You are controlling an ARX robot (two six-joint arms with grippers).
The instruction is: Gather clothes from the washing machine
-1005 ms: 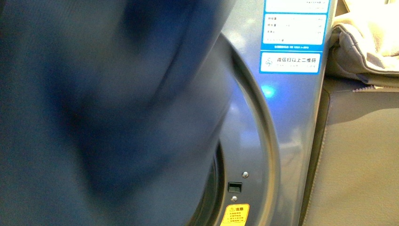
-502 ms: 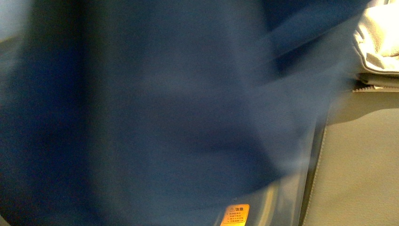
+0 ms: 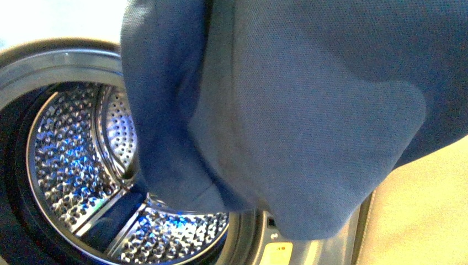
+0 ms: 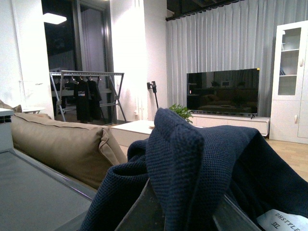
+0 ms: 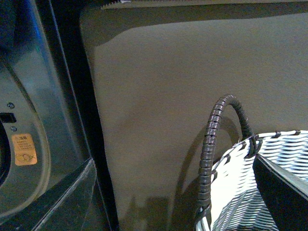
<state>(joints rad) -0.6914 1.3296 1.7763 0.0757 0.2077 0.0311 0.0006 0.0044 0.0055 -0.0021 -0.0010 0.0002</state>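
The clothes (image 3: 309, 116), a mid-blue ribbed fabric, hang close to the front camera and cover the upper right of that view. Behind them the washing machine (image 3: 49, 61) stands with its porthole open, showing the perforated steel drum (image 3: 72, 165). In the left wrist view the clothes (image 4: 192, 159) look dark and drape over my left gripper (image 4: 185, 214), which is shut on them; a white size label (image 4: 284, 221) shows at the fabric's edge. My right gripper (image 5: 168, 211) is open with nothing in it, between the washing machine's front (image 5: 38, 106) and a woven basket (image 5: 245, 192).
The white woven basket has a dark wrapped handle (image 5: 211, 144). A brown cushion side (image 5: 168, 96) stands next to the machine. An orange sticker (image 5: 24, 149) sits by the porthole. Beyond the left gripper are a beige sofa (image 4: 62, 149), a TV (image 4: 224, 91) and a clothes rack (image 4: 86, 94).
The blue fabric has swung from the left and middle of the front view up and to the right. The open drum now shows on the left.
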